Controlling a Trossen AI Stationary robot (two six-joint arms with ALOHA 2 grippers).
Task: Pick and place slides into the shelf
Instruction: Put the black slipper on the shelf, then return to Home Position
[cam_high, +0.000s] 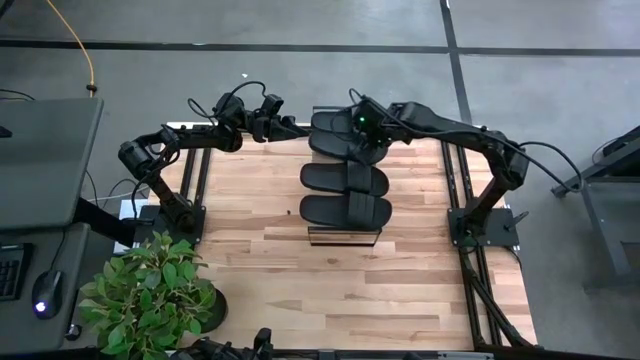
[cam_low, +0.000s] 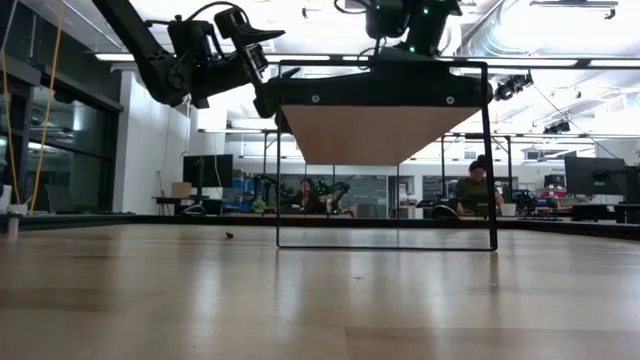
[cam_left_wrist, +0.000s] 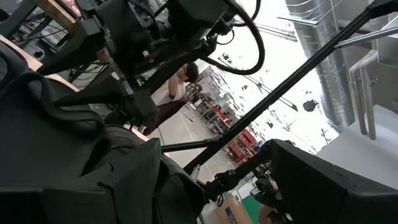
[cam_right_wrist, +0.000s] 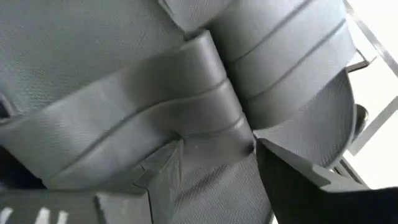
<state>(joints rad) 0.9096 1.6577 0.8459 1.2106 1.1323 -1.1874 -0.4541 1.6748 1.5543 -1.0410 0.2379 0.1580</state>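
While right gripper (cam_high: 362, 133) is hiding far slides (cam_high: 345, 135), seemingly gripping one, shelf (cam_high: 345, 238) is carrying four; left gripper (cam_high: 290, 127) gaping wide at nine o'clock.

No text, label, brand, number or sign can be read on anything in any of the views.

Overhead camera looking straight down; low camera looking level across the bench (cam_low: 320, 300); both are showing the shelf (cam_high: 344, 236); wrist cameras sitting very close.
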